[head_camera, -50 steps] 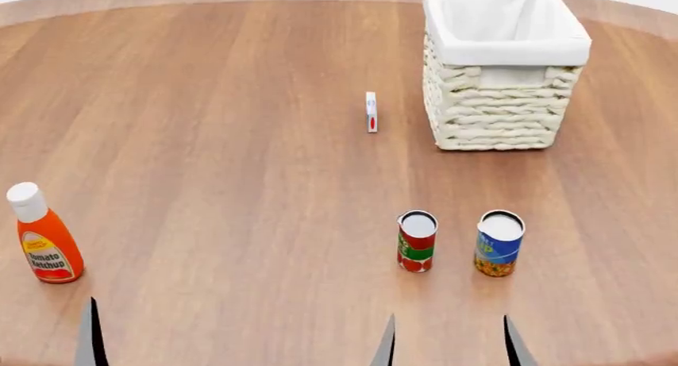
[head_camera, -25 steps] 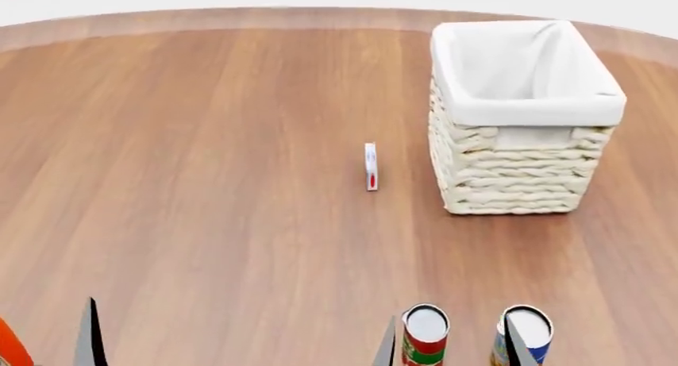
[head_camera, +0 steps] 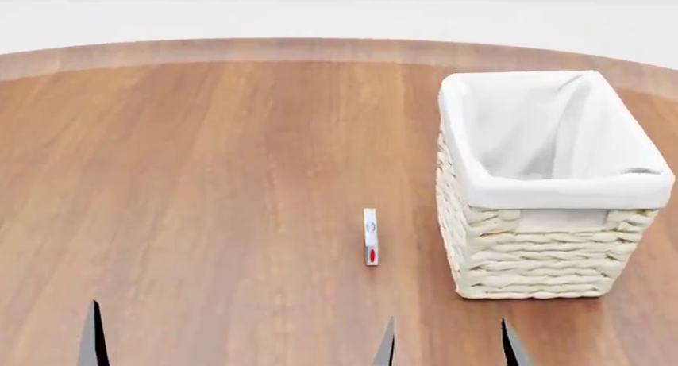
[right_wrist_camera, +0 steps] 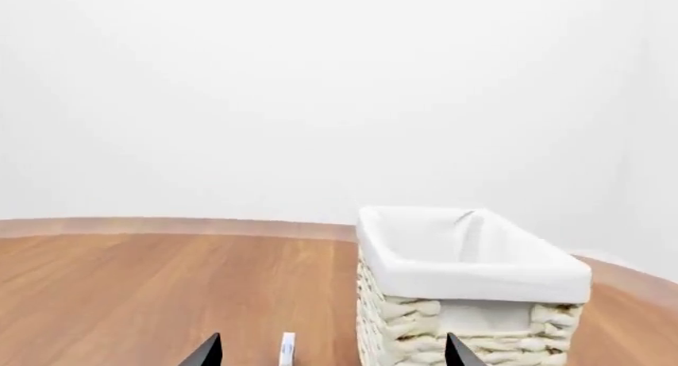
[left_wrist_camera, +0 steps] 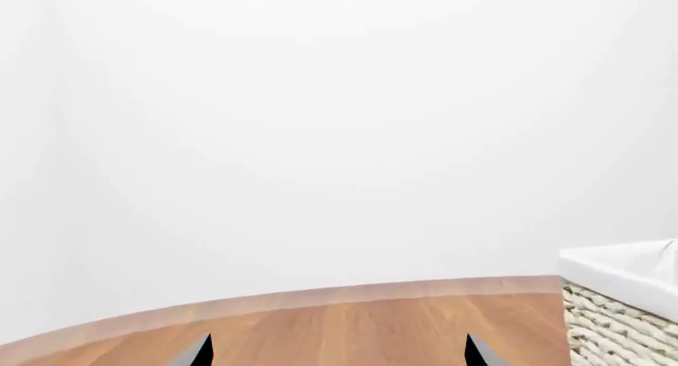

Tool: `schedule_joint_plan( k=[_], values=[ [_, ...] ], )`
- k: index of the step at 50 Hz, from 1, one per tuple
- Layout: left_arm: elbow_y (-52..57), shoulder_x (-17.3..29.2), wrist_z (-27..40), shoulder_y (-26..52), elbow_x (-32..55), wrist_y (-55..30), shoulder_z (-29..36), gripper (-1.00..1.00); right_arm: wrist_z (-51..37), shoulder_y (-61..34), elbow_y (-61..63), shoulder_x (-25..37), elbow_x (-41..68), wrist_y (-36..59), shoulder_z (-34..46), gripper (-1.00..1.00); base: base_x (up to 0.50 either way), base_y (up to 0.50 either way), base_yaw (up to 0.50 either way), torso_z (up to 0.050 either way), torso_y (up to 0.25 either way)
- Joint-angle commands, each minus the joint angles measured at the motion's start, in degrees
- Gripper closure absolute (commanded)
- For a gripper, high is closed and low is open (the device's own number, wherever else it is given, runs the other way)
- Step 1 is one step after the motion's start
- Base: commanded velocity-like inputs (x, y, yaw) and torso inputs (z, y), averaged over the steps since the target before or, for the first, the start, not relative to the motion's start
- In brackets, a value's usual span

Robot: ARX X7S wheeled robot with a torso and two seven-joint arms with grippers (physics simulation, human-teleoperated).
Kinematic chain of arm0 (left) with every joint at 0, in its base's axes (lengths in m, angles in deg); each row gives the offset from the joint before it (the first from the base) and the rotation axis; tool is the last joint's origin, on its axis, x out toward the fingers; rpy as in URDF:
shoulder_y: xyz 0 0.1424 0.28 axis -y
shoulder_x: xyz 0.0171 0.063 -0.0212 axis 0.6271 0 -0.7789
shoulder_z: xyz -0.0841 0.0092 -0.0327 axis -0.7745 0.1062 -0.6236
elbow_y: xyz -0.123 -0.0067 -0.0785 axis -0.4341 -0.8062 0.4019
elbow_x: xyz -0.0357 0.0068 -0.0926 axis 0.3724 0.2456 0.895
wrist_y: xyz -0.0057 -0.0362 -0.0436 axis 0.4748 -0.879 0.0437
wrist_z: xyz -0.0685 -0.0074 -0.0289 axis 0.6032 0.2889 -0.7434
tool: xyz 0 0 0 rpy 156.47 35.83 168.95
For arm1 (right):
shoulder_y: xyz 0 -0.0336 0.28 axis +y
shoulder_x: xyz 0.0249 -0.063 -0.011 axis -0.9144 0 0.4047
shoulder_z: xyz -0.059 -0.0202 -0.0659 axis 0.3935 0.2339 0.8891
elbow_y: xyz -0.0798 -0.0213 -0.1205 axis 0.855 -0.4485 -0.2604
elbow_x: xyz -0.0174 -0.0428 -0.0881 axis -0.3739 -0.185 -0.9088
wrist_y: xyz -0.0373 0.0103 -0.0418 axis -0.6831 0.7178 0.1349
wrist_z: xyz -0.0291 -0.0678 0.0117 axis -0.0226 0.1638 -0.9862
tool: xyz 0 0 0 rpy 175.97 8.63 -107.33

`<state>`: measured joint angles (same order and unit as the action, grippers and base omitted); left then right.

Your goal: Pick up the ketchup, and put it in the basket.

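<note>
Basket point(head_camera: 551, 247) on wooden table point(head_camera: 212, 183), both hands' fingers apart (empty), ketchup unseen.

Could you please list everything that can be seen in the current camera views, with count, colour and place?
Table: one, brown wood with a rounded far edge, filling the head view.
Basket: one, cream-white woven wicker with a white cloth liner, on the table at the right; nothing shows inside it.
Small flat item: one, white with a red mark, on the table just left of the basket and apart from it; too small to identify.
Ketchup: none in any current view.
Background: plain white behind the table.
Left claw: one, dark fingertips only, spread apart with nothing between them, over the table.
Right claw: one, dark fingertips only, spread apart, holding nothing, facing the basket.
</note>
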<state>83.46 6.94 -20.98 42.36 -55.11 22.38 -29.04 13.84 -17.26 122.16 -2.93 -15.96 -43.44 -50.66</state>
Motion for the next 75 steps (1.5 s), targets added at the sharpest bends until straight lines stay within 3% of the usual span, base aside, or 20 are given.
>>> schedule_joint_plan(
  k=[1, 11, 27, 54, 69, 75],
  values=[
    [-1.56, 0.26, 0.28, 0.48, -0.35, 0.49, 0.68, -1.00, -0.04, -0.39, -0.51, 0.33, 1.26, 0.35, 0.02, -1.00, 0.50, 0.00, 0.00, 0.000, 0.000],
    [-2.39, 0.44, -0.03, 0.84, 0.96, 0.12, 1.01, -1.00, -0.17, -1.01, -1.70, 0.34, 2.96, 1.32, -0.25, -1.00, 0.49, 0.00, 0.00, 0.000, 0.000],
    [-3.07, 0.86, 0.46, 0.63, 0.66, 1.25, 1.60, -1.00, 0.09, 0.08, -0.60, 1.18, 3.54, -1.83, 0.54, -1.00, 0.01, 0.00, 0.01, 0.000, 0.001],
    [-3.10, 1.99, 1.09, 0.41, 0.84, 1.69, 2.63, -1.00, -1.36, 0.06, -2.04, 2.17, 6.08, -4.00, 1.08, -1.00, 0.00, 0.00, 0.44, 0.000, 0.000],
    [-1.10, 4.10, -0.37, -0.50, 6.65, 0.02, 1.13, -1.00, -2.25, -0.13, -2.35, 3.13, 5.54, -3.76, 2.51, -1.00, 0.00, 0.00, 0.00, 0.000, 0.000],
    [2.81, 6.10, -1.21, -6.54, 12.25, 1.57, -2.13, -1.00, -2.34, -0.30, -2.65, 3.36, 5.84, -3.70, 2.94, -1.00, 0.00, 0.00, 0.00, 0.000, 0.000]
  ],
)
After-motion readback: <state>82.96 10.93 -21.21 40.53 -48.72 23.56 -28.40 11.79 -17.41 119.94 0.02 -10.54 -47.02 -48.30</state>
